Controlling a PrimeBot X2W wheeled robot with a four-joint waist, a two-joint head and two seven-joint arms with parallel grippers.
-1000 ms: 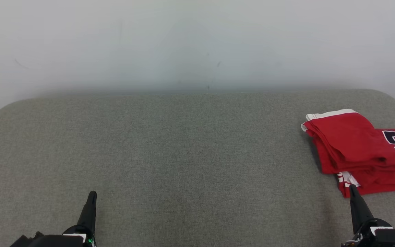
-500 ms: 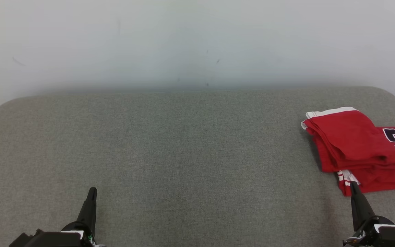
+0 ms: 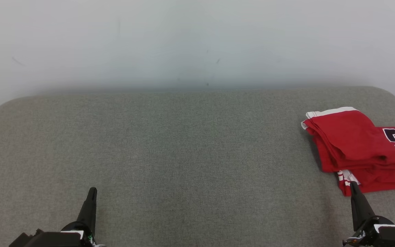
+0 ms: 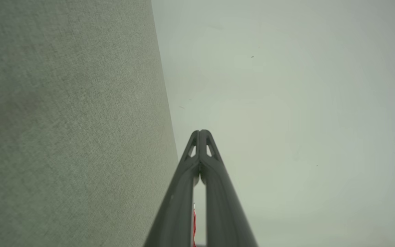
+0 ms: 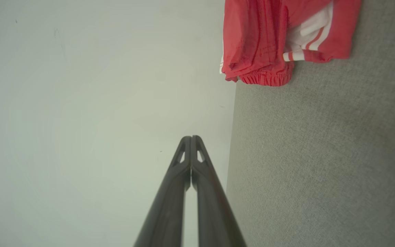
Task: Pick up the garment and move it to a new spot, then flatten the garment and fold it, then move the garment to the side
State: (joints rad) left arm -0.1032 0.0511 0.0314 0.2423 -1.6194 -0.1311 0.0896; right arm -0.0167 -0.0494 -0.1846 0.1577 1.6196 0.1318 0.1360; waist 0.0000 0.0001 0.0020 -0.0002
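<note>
The garment [image 3: 355, 144] is a red piece of sportswear with white trim and dark numerals, lying folded at the right edge of the grey fabric surface [image 3: 183, 151]; the right wrist view has the garment [image 5: 269, 37] at its top. My right gripper [image 3: 353, 185] is shut and empty, its tip just in front of the garment's near corner, and its fingertips meet at the right gripper [image 5: 191, 138] in its own view. My left gripper [image 3: 93, 189] rests shut at the lower left, far from the cloth, fingers pressed together at the left gripper [image 4: 201, 132].
A pale wall [image 3: 197, 41] rises behind the far edge of the grey surface. The surface has rounded far corners and wide bare fabric between the two grippers.
The camera tilted slightly, shifting the whole picture up a little between the oldest frame and now. Garment and grippers hold their places relative to each other.
</note>
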